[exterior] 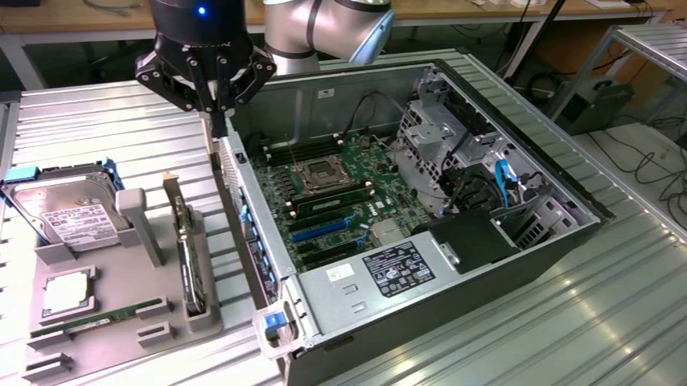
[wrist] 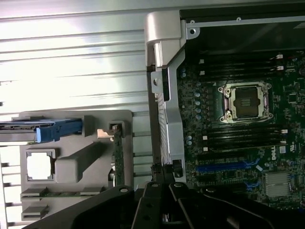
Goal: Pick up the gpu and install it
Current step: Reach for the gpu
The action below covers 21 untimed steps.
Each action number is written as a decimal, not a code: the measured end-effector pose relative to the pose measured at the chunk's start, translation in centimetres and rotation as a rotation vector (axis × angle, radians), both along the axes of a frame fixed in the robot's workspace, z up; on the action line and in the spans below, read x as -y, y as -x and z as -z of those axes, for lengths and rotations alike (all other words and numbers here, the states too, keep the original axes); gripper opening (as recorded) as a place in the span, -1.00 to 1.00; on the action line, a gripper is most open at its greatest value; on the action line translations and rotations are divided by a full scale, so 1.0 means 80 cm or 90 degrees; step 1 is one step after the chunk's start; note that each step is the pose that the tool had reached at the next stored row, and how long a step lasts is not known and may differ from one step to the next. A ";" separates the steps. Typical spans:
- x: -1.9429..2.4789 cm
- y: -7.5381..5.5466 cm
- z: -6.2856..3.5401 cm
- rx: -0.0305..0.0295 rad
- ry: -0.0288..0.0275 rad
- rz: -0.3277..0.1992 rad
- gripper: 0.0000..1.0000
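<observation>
Nothing done yet: gpu (exterior: 189, 251) stands on edge in the grey holder (exterior: 108, 293) on the worktop (exterior: 558, 338), at the exterior view's left of the open case (exterior: 429, 322), while the gripper (exterior: 218, 121) hangs clenched and empty above the case's left wall.

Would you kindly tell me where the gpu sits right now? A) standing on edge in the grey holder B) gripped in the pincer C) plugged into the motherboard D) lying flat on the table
A: the gpu stands on edge in the grey holder beside the case, while the shut pincer hangs empty above the case wall.
</observation>
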<state>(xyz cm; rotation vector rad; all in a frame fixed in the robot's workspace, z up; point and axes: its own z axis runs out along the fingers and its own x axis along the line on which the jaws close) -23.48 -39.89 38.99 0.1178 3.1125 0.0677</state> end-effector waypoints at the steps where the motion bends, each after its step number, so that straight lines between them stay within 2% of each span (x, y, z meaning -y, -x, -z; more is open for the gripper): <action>1: 0.0000 0.001 0.000 0.0000 0.0000 0.000 -0.79; 21: 0.0000 0.011 0.000 0.0000 0.0000 0.000 -0.79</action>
